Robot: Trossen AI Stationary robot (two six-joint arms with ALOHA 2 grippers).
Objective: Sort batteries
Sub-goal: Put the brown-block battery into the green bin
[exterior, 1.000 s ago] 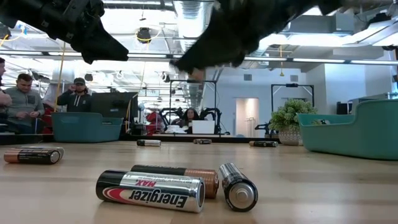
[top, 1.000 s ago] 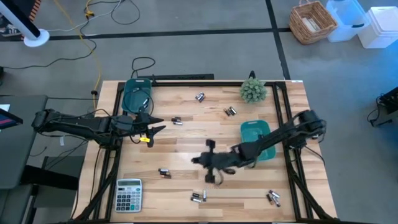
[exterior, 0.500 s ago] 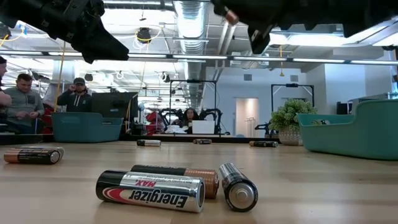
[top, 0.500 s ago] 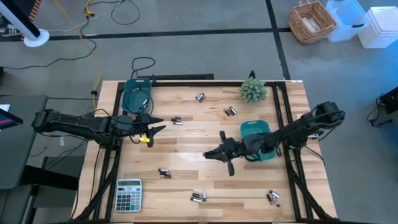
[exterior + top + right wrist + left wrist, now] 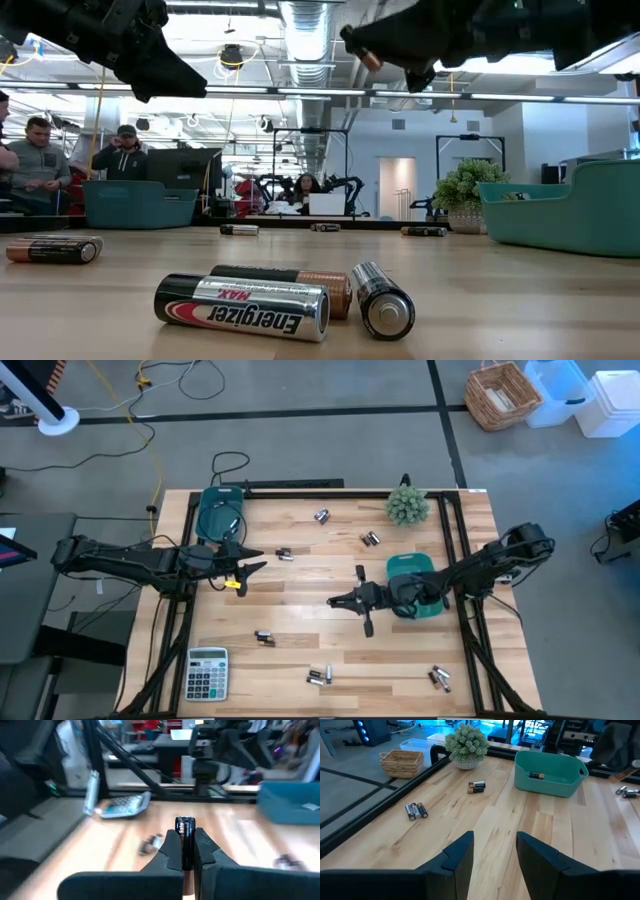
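Battery (image 5: 184, 840) in R claw (image 5: 183, 851), mid-table.

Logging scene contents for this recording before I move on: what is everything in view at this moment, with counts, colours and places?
loose batteries: small clusters scattered over the table, silver and dark; exact count hard to tell
held battery: one, dark, clamped in the right gripper
left bin: one, teal, far left corner of the table
right bin: one, teal, right of centre, one battery inside
calculator: one, grey with white keys, near left corner
plant: one, green, far right part of the table
wicker basket: one, tan, on the floor beyond the table
table: one, light wood
people: several in the room behind
left gripper: open, empty, beside the left bin
right gripper: shut on the battery, raised over mid-table
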